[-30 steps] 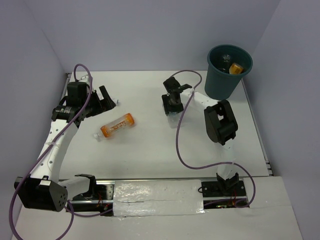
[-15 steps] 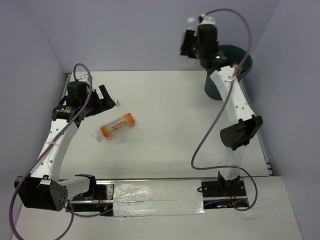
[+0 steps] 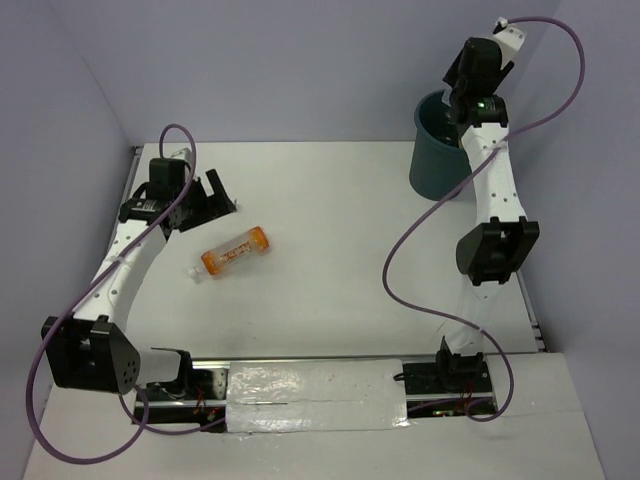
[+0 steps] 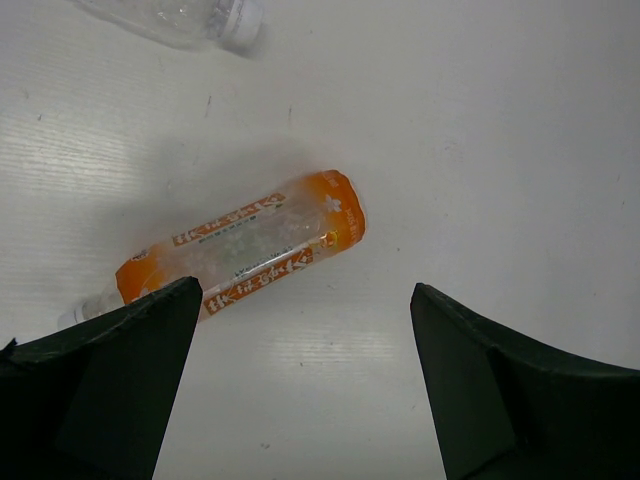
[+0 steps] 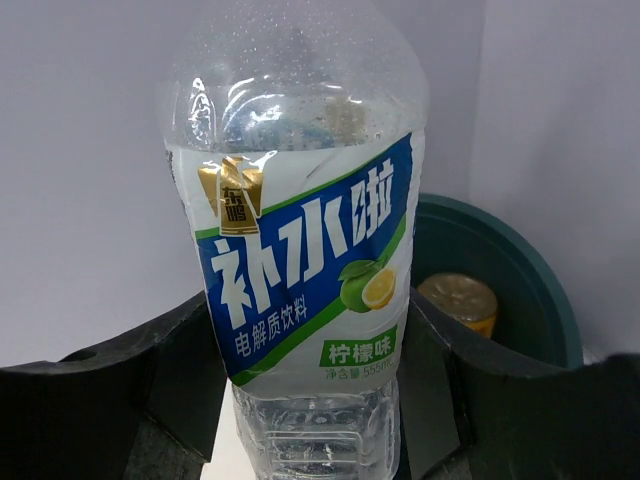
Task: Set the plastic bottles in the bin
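An orange bottle (image 3: 235,250) with a label lies on its side on the white table. It also shows in the left wrist view (image 4: 240,250). My left gripper (image 3: 207,195) is open and empty, just up and left of it (image 4: 305,300). A clear unlabelled bottle (image 4: 180,15) lies at the top edge of the left wrist view. My right gripper (image 3: 470,68) is raised above the dark teal bin (image 3: 432,160). It is shut (image 5: 305,350) on the clear bottle with the blue-white label (image 5: 310,260). Another orange bottle (image 5: 458,300) lies inside the bin (image 5: 530,270).
The bin stands at the table's far right corner, against the grey-violet walls. The right arm's purple cable (image 3: 400,270) loops over the right half of the table. A taped metal rail (image 3: 310,395) runs along the near edge.
My right arm has lifted the blue-white labelled bottle off the table and swung it right, to above the bin. My left arm has shifted slightly and the orange bottle has stayed put.
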You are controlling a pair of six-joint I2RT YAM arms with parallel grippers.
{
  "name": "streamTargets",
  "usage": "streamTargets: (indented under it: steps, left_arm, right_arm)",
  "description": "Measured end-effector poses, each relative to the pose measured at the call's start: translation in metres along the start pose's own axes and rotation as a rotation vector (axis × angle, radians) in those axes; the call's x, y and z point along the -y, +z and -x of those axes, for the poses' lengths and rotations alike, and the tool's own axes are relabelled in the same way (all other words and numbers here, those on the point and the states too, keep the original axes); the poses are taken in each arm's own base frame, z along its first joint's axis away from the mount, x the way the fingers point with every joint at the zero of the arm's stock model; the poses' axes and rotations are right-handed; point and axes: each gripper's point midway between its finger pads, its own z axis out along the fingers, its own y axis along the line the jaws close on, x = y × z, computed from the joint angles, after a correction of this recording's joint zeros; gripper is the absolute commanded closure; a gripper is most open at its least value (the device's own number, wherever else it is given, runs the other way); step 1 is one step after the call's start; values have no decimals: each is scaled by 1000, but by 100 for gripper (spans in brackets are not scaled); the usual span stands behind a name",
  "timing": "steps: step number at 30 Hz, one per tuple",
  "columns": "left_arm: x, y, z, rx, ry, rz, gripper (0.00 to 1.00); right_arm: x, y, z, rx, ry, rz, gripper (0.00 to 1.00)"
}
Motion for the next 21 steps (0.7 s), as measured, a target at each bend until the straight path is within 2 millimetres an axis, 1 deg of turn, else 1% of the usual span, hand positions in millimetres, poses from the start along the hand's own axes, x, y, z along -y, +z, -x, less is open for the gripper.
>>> streamTargets:
  steps: [3,5,9,10,12,13,14,16,19,21]
  left_arm:
    - [-1,10,1,-18,-2,9,1]
    - [-1,14,2,-23,-2,12,1]
    - [-1,15,3,-21,-2,12,1]
    - [0,15,3,-19,-2,11,1]
    - [0,15,5,-17,-1,10,1]
    - [0,15,5,-16,-1,10,0]
    - [1,15,6,-15,0,9,1]
    - [2,14,7,-12,1,8,1]
    - [3,14,10,-6,3,6,0]
    - [4,13,12,-2,5,4,1]
  right_arm:
    - [13,22,-31,-35,-26,-62,44]
    - [23,29,-57,-66,-49,-97,43]
    - [41,38,-94,-108,-80,-153,42]
    - [44,38,-99,-115,-85,-164,35]
    - [47,39,-106,-121,-85,-177,25]
    - [48,40,-108,-121,-82,-181,16]
    - [49,40,-110,-120,-77,-182,13]
    - [50,42,-116,-120,-73,-181,7]
    - [56,36,-131,-148,-90,-182,4]
    - [55,30,-132,-156,-100,-170,3]
